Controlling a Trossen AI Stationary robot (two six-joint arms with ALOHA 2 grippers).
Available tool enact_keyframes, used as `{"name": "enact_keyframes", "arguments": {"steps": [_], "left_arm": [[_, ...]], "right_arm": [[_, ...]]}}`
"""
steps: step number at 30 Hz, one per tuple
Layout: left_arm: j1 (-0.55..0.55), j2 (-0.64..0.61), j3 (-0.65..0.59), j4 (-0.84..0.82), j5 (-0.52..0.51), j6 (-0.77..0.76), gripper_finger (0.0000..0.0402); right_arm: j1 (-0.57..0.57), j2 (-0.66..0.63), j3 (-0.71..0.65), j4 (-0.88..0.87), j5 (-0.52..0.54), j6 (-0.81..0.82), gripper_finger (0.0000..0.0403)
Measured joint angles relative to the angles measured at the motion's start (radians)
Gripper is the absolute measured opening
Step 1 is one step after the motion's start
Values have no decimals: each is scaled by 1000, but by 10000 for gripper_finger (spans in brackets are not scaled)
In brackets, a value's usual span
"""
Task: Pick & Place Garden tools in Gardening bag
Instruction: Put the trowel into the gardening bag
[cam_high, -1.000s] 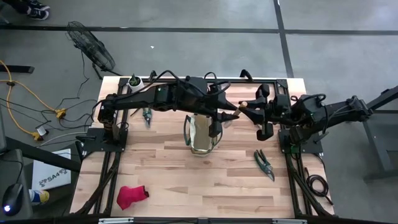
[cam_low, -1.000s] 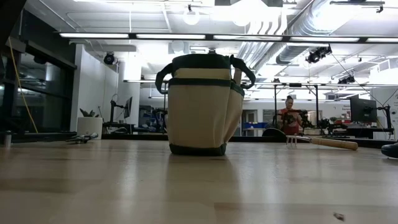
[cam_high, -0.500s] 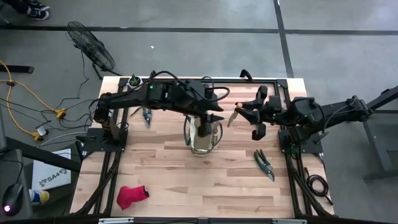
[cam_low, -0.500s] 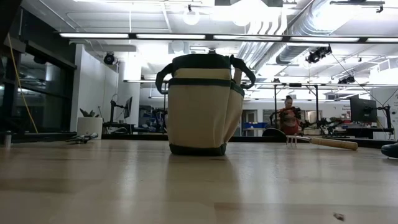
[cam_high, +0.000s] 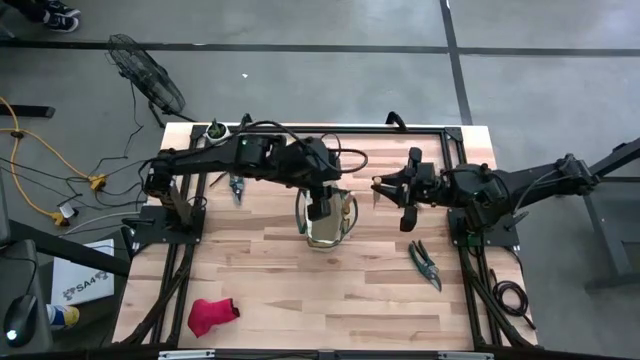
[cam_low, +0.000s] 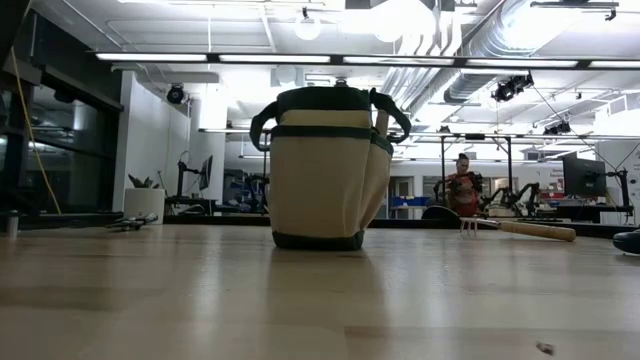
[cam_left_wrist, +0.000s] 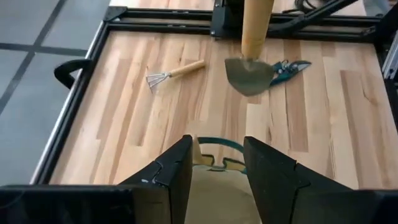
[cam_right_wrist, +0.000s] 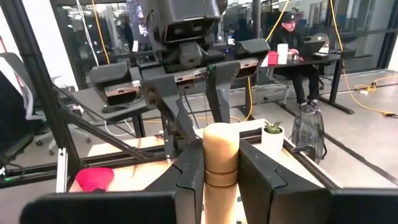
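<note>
Gardening bag (cam_high: 322, 218) upright near the middle of the tabletop (cam_high: 280, 280), tan with dark green trim, loop handles up; seen side-on in the low view (cam_low: 325, 170).

Left gripper (cam_high: 322, 205) over the bag's top, jaws parted and holding nothing, fingers (cam_left_wrist: 177, 171) framing the bag's rim below in the left wrist view.

Right gripper (cam_high: 385, 187) just beside the bag on its right, in the air, jaws clamped on the wooden handle of a trowel (cam_left_wrist: 250, 68); handle upright between the fingers (cam_right_wrist: 189, 171) in the right wrist view, metal blade hanging above the wood in the left wrist view.

Hand rake (cam_left_wrist: 171, 73) with a wooden handle flat on the tabletop toward the far right, also in the low view (cam_low: 515, 229). One pair of shears (cam_high: 426, 264) on the right side, nearer the front edge. Second pair (cam_high: 236, 186) at the far left, near a small white pot (cam_high: 215, 131) at the back corner. Red glove (cam_high: 212, 314) at the front left, well apart from the bag.

Seated person (cam_low: 462, 186) in the room beyond.
</note>
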Motion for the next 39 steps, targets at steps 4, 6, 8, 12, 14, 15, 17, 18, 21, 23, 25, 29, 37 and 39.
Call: {"name": "enact_keyframes", "arguments": {"steps": [4,6,8,12,14,15,17,18,21,23,25,29,37,39], "left_arm": [[0,-47,-130,92,8,-22,140],[0,-77,-216,151,25,-47,140],[0,-112,-310,219,28,-71,140],[0,-214,-511,382,30,-138,140],[0,-267,-616,480,32,-174,140],[0,-290,-667,510,34,-191,140],[0,-337,-757,612,35,-228,140],[0,-362,-801,639,35,-245,140],[0,-435,-913,741,32,-292,140],[0,-480,-979,793,18,-318,140],[0,-530,-1045,838,-2,-348,140],[0,-625,-1164,932,-46,-403,140],[0,-695,-1266,988,-75,-474,140],[0,-694,-1271,975,-75,-474,140]], "right_arm": [[-8,1,-105,115,-2,47,58],[-9,2,-156,186,-2,61,58],[-15,2,-192,264,-3,60,58],[-48,3,-234,331,-73,41,58],[-71,16,-250,356,-109,43,58],[-81,26,-258,376,-122,45,58],[-104,49,-271,421,-147,46,58],[-114,67,-273,445,-165,46,58],[-141,105,-273,472,-206,44,58],[-156,130,-271,490,-218,44,58],[-169,158,-273,493,-247,43,58],[-193,217,-273,531,-296,49,58],[-211,296,-272,569,-335,66,58],[-215,312,-272,584,-344,74,58]]}}
